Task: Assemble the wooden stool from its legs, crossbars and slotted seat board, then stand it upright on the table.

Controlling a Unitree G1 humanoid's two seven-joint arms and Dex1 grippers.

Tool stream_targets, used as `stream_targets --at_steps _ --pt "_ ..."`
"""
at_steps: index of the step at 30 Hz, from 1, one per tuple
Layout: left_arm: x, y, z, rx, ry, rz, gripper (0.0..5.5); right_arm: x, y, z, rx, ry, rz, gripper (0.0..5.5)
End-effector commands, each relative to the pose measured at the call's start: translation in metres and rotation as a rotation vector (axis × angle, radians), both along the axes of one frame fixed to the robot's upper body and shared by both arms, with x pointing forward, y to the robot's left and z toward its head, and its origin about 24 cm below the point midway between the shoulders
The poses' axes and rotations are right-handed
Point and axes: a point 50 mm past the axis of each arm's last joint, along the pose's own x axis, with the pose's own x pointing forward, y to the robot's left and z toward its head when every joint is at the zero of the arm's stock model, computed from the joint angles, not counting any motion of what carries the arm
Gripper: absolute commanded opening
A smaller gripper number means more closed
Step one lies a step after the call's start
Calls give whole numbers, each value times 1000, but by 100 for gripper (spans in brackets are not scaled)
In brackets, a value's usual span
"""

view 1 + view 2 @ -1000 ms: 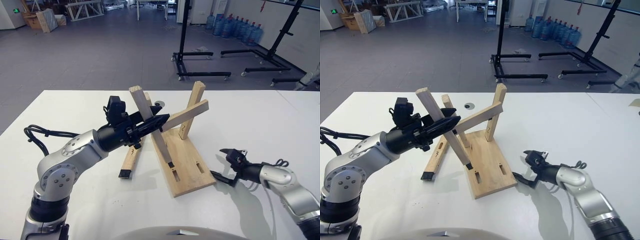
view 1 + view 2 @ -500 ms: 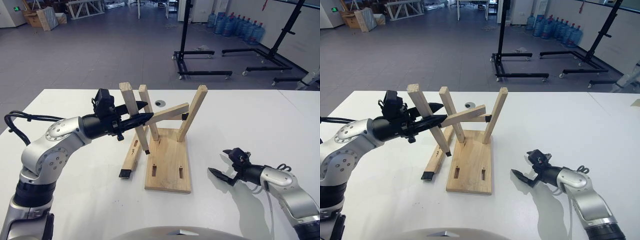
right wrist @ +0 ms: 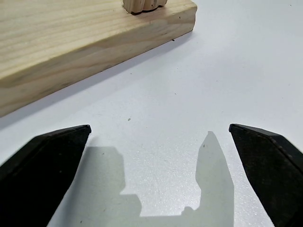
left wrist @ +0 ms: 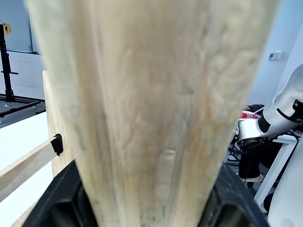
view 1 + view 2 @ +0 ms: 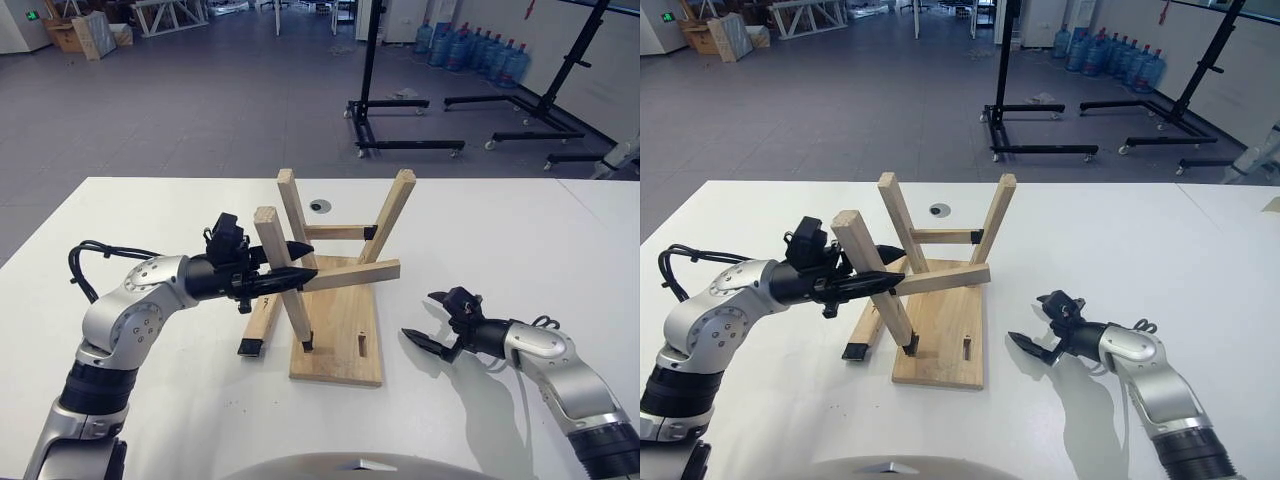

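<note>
- Four legs are showing: three are rising from the seat board (image 5: 335, 362), and one is lying loose.
- One seat board is lying flat on the white table (image 5: 480, 230), between the two arms.
- Two back legs are standing at the board's far end. The left one (image 5: 297, 225) is tilting to the left and the right one (image 5: 390, 215) to the right, so their tops are spreading apart.
- One upper crossbar (image 5: 338, 232) is running level between those two back legs.
- One front leg (image 5: 297, 318) is leaning left, with its dark lower end touching the board at the near left corner. I cannot tell whether it is sitting in a slot.
- One lower crossbar (image 5: 350, 274) is reaching from the front leg rightward across the board. Its free end is in the air.
- One loose leg (image 5: 258, 328) is lying on the table just left of the board, with its black-capped end nearest the robot.
- One open slot (image 5: 362, 345) is showing near the board's near right corner.
- Left gripper (image 5: 298, 262): it is clenching the front leg partway up. In the left wrist view the wood (image 4: 151, 113) is lying between its dark fingers.
- Right gripper (image 5: 420, 316): it is hovering low over the table just right of the board. Its jaws are spread wide and are grasping nothing, and one fingertip (image 3: 47, 161) is pointing at the board's edge (image 3: 71, 42).
</note>
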Motion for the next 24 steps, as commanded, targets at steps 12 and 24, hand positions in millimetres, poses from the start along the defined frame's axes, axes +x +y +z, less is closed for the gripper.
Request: stream_targets --at_steps 12,24 --pt "-2 -3 -14 38 -40 -15 205 6 8 1 -5 6 46 540" --pt "0 -5 -16 28 -22 -8 205 6 13 -1 11 7 52 540"
